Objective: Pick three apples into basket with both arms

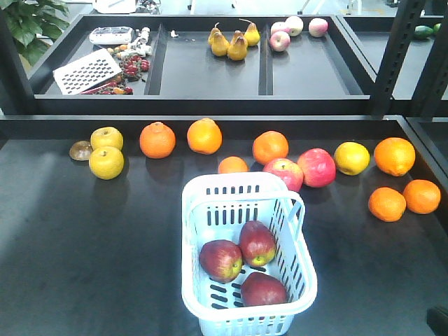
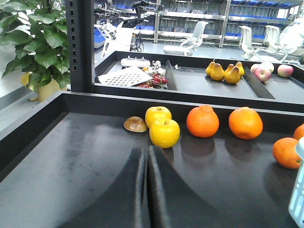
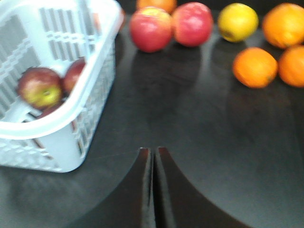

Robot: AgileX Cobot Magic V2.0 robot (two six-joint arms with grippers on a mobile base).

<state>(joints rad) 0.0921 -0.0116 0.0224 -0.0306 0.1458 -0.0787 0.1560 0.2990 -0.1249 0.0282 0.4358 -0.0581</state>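
Apples (image 1: 243, 260): three, dark red, lay inside pale blue basket (image 1: 203, 203) at table's front. Left gripper (image 2: 146, 154) pinched closed, empty, above bare tabletop (image 2: 71, 161). Right gripper (image 3: 154, 154) likewise closed, empty, just beside basket.

Black table (image 1: 84, 266) bearing basket (image 1: 210, 192), fruit.

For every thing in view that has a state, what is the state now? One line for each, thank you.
Basket: upright on the table, handle at its right side.
Dark red apples: all three inside the basket, two touching, the front one apart.
Left tool: shut, empty, above the bare table.
Right tool: shut, empty, beside the basket.
Pink-red apples: on the table behind the basket, touching each other.
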